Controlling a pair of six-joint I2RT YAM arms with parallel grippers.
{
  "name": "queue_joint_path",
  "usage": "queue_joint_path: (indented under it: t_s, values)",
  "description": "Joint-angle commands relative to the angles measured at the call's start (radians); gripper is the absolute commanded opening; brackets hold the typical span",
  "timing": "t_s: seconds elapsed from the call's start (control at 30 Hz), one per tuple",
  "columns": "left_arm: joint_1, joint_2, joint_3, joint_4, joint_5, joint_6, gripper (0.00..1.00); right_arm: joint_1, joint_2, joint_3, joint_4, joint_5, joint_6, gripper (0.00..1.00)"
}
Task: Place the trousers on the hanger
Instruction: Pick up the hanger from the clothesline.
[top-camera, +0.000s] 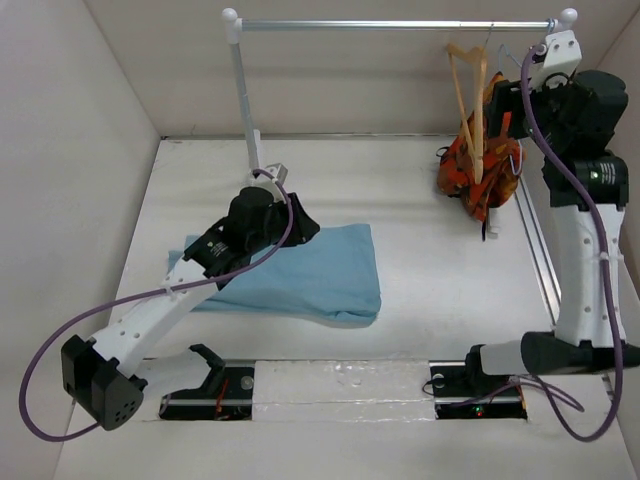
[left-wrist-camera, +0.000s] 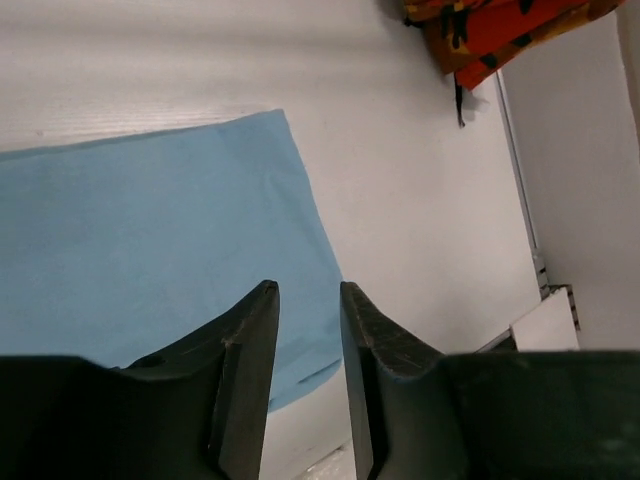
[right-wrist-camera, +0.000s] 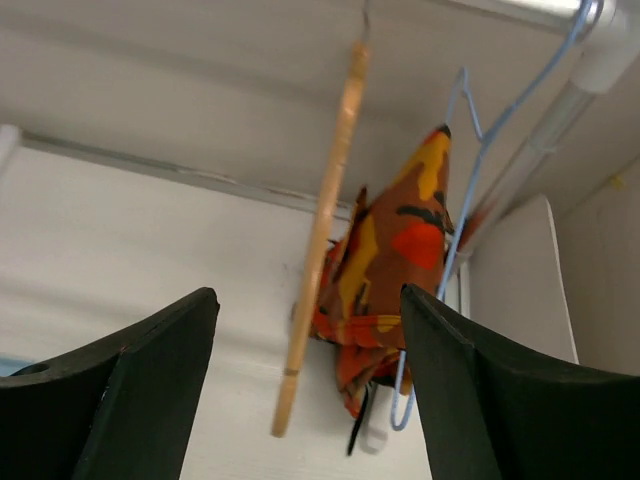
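From above, the trousers (top-camera: 310, 275) lie folded flat, a light-blue rectangle left of centre on the white worktop (top-camera: 430, 250). The left arm (top-camera: 170, 310) reaches across their near-left corner, its wrist over the cloth's far-left part. At the far right the hanger (top-camera: 472, 95) hangs by its hook from the rail (top-camera: 400, 24), well apart from the trousers. Just beside it, a little lower, an orange-red garment (top-camera: 482, 172) hangs bunched. The right arm (top-camera: 585, 260) stands raised along the right side, its wrist up near the rail and close to the hanger; from this view it cannot be told how either gripper stands. In the left wrist view, the left gripper (left-wrist-camera: 305, 292) points down at the trousers' edge with its fingers (left-wrist-camera: 250, 340) only narrowly parted and nothing between them, so it is released. The blue cloth fills the left half of this view, bare worktop lies to its right, and a corner of the garment shows at the top. In the right wrist view, the right gripper (right-wrist-camera: 310, 295) is spread wide and grasps nothing. The hanger shows edge-on as a slim tan bar, tilted, its lower end appearing in the gap between the fingers but farther off, touching neither. To its right the garment hangs on a pale blue wire hanger (right-wrist-camera: 468, 105), which hooks over the rail at the upper right.
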Motion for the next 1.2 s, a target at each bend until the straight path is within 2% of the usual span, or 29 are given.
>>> queue_joint_path:
  t_s: [0.0, 0.2, 0.33, 0.37, 0.4, 0.43, 0.5, 0.53, 0.57, 0.6, 0.63, 0.7, 0.73, 0.83, 0.87, 1.03, 1.17]
  values:
    - [-0.003, -0.036, -0.067, 0.009, 0.007, -0.009, 0.29, -0.078, 0.126, 0.018, -0.110, -0.074, -0.062, 0.79]
    - [-0.003, -0.074, -0.136, 0.014, 0.023, -0.023, 0.31, -0.154, 0.157, -0.037, -0.044, -0.123, -0.053, 0.75]
    - [-0.003, -0.063, -0.156, 0.028, 0.046, -0.037, 0.30, -0.154, 0.177, -0.092, -0.003, -0.136, -0.045, 0.71]
    - [-0.003, -0.063, -0.164, 0.029, 0.049, -0.043, 0.30, -0.154, 0.174, -0.111, 0.010, -0.122, -0.040, 0.67]
    - [-0.003, -0.063, -0.165, 0.034, 0.050, -0.049, 0.30, -0.154, 0.171, -0.144, 0.034, -0.116, -0.031, 0.54]
    - [-0.003, -0.063, -0.168, 0.035, 0.050, -0.052, 0.30, -0.154, 0.168, -0.161, 0.045, -0.114, -0.028, 0.49]
    - [-0.003, -0.063, -0.170, 0.043, 0.052, -0.057, 0.30, -0.154, 0.154, -0.212, 0.097, -0.128, -0.017, 0.47]
    - [-0.003, -0.060, -0.162, 0.045, 0.052, -0.058, 0.31, -0.154, 0.152, -0.218, 0.103, -0.127, -0.017, 0.42]
    - [-0.003, -0.054, -0.156, 0.043, 0.052, -0.058, 0.31, -0.143, 0.157, -0.221, 0.105, -0.118, -0.017, 0.28]
    - [-0.003, -0.047, -0.147, 0.038, 0.054, -0.058, 0.31, -0.143, 0.157, -0.220, 0.102, -0.113, -0.016, 0.05]
    - [-0.003, -0.034, -0.138, 0.035, 0.055, -0.055, 0.34, -0.143, 0.151, -0.224, 0.109, -0.108, -0.014, 0.00]
    - [-0.012, -0.019, -0.095, 0.029, 0.054, -0.047, 0.39, -0.129, 0.117, -0.235, 0.148, -0.076, -0.004, 0.00]
    - [-0.022, 0.004, -0.036, 0.023, 0.049, -0.041, 0.45, -0.129, 0.102, -0.238, 0.163, -0.059, 0.001, 0.00]
    - [-0.032, 0.077, 0.090, -0.032, 0.031, -0.011, 0.54, -0.094, 0.051, -0.212, 0.188, 0.019, 0.004, 0.00]
    - [-0.043, 0.101, 0.191, -0.047, 0.024, 0.006, 0.55, -0.083, 0.043, -0.180, 0.185, 0.062, 0.003, 0.00]
    - [-0.101, 0.252, 0.507, -0.130, 0.012, 0.026, 0.60, -0.034, -0.032, -0.157, 0.155, 0.165, -0.031, 0.00]
    - [-0.162, 0.337, 0.644, -0.132, 0.017, 0.003, 0.62, -0.013, -0.116, -0.267, 0.168, 0.189, -0.031, 0.00]
